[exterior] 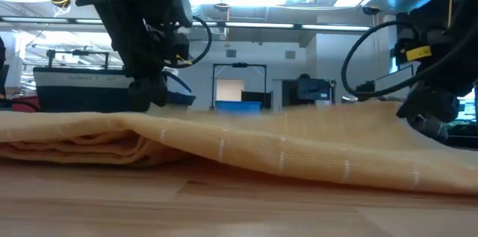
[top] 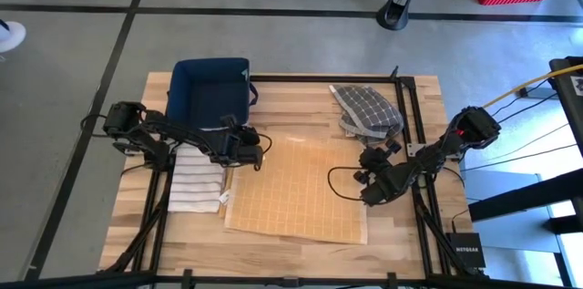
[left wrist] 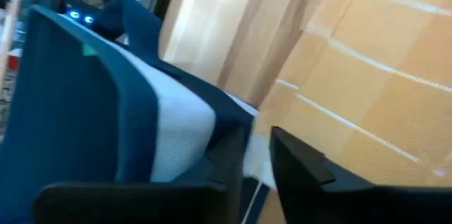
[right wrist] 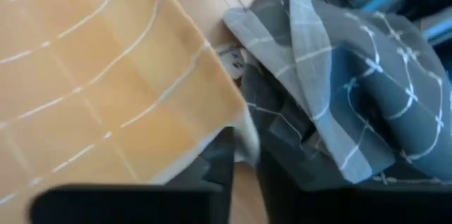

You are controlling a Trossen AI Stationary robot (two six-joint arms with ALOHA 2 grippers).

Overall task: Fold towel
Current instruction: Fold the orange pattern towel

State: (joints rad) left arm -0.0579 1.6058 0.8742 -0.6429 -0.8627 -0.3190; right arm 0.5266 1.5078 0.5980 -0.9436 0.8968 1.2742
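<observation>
The orange towel (top: 296,189) with a white grid lies spread on the table's middle. In the low view it shows stacked layers (exterior: 75,143) at one end. My left gripper (top: 261,155) is at the towel's far left corner, next to the blue bin. Its fingers (left wrist: 258,143) stand a little apart, with a pale edge between them. My right gripper (top: 367,156) is at the far right corner. Its fingers (right wrist: 246,143) are also slightly apart, and the towel's corner runs into the gap. My left gripper has a pale cloth edge (left wrist: 254,164) in the narrow gap between its fingers; I cannot tell whether they touch it. My right gripper comes slanting down at the towel's far right corner (right wrist: 244,128), which lies between its fingers; I cannot tell whether they touch it.
A blue bin (top: 209,88) stands at the far left. A folded white striped towel (top: 196,180) lies left of the orange one. A grey checked cloth (top: 366,108) is bunched at the far right, close beyond my right gripper. Black frame rails (top: 405,116) run along the table.
</observation>
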